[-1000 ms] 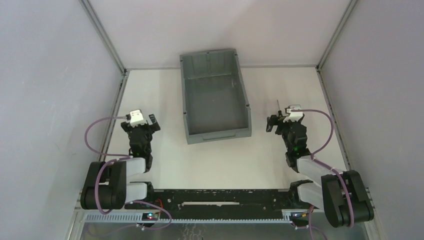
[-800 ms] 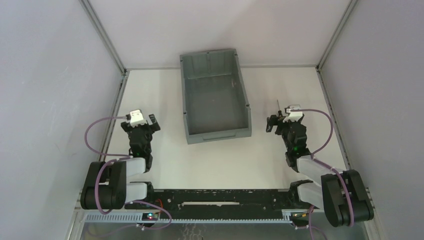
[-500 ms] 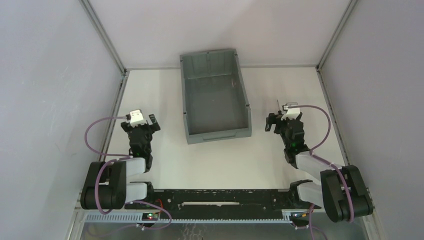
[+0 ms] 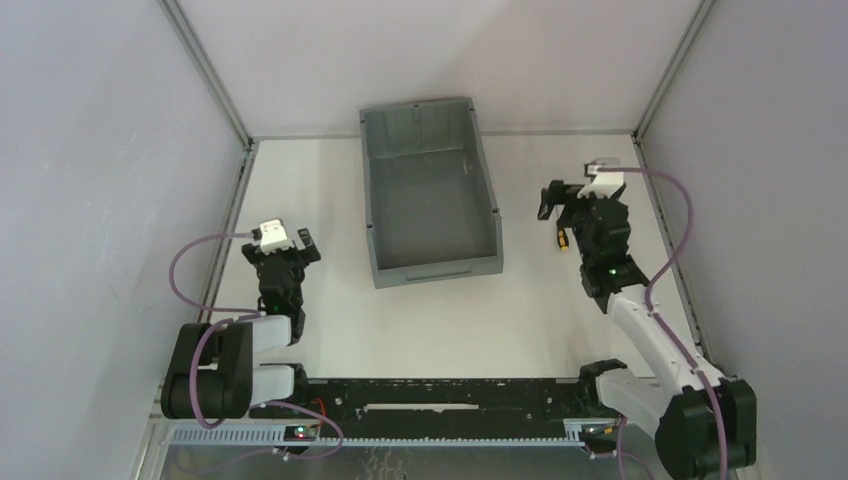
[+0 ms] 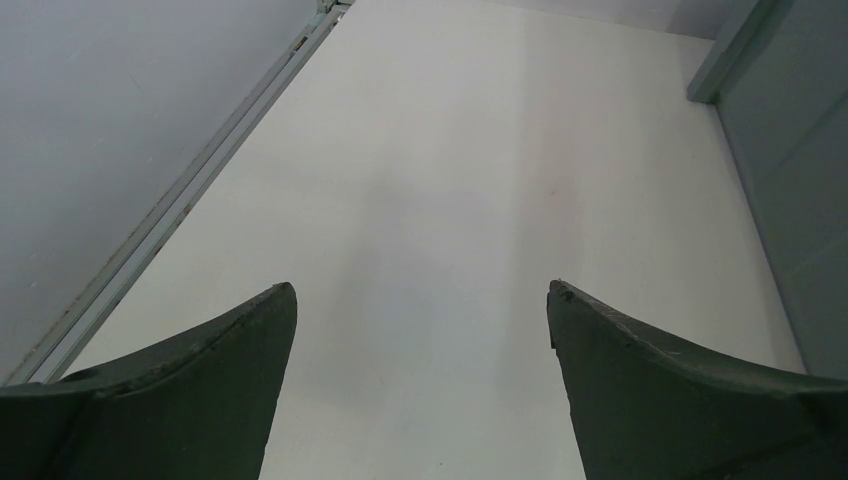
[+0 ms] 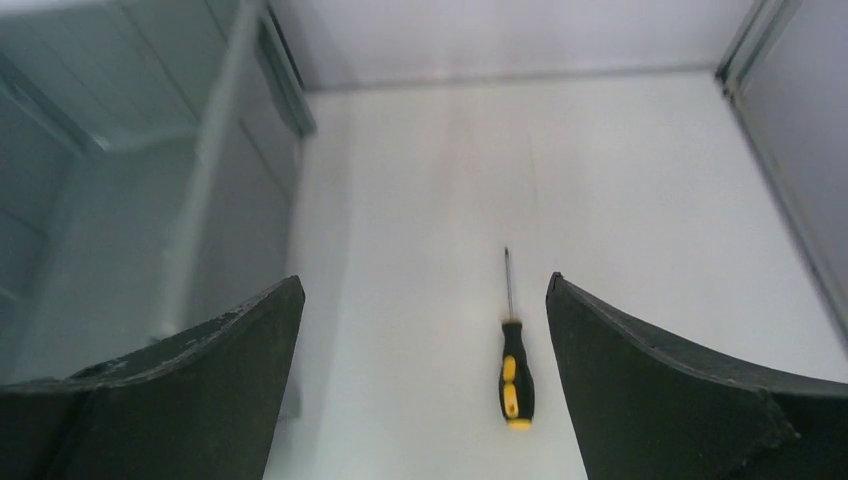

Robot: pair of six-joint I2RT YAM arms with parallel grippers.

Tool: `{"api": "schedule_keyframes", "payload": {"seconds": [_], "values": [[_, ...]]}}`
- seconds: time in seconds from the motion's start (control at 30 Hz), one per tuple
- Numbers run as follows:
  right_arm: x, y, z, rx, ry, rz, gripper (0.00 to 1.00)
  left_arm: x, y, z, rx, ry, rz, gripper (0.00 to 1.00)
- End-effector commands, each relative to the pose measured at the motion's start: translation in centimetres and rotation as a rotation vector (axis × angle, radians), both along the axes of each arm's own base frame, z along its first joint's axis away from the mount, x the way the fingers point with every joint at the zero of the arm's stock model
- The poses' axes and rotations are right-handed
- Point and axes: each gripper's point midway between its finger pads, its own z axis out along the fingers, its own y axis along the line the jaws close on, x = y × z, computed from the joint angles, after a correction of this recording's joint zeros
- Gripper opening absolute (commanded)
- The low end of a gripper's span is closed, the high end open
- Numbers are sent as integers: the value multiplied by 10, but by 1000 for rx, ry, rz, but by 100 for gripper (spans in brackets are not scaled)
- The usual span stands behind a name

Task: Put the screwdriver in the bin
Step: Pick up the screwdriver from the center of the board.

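The grey bin (image 4: 437, 265) stands empty at the table's middle back. The screwdriver (image 4: 563, 238), black and yellow-orange, lies flat on the table right of the bin, shaft pointing away from the arms. My right gripper (image 4: 565, 203) is open and empty, held above the screwdriver. In the right wrist view the screwdriver (image 6: 516, 370) lies below the open right gripper (image 6: 423, 278), close to the right finger (image 6: 640, 380), with the bin's wall (image 6: 150, 200) to the left. My left gripper (image 4: 285, 250) is open and empty, left of the bin; the left wrist view shows it (image 5: 421, 284) over bare table.
Grey enclosure walls with metal rails (image 4: 240, 190) line the table's left, right and back edges. The bin's outer wall (image 5: 790, 150) stands right of the left gripper. White table lies between the bin and each arm.
My right arm has risen and reached farther back and to the right, so the screwdriver now shows beneath the gripper. The left arm and the bin have not moved.
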Motion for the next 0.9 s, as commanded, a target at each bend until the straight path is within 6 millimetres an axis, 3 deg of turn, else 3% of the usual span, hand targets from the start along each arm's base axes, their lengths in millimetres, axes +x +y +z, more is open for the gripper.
{"api": "schedule_keyframes", "payload": {"seconds": [0.0,0.3,0.53,0.7,0.87], "values": [[-11,-1,59,67,-33,-21,100,9,1,24,24,-66,6,100],[-37,-6,147,102,-62,-27,100,9,1,24,24,-67,7,100],[-58,-14,201,94,-122,-33,100,9,1,24,24,-66,6,100],[-65,-15,216,89,-136,-27,99,9,1,23,24,-64,6,100],[-56,-14,206,60,-91,-27,100,9,1,24,24,-66,7,100]]}}
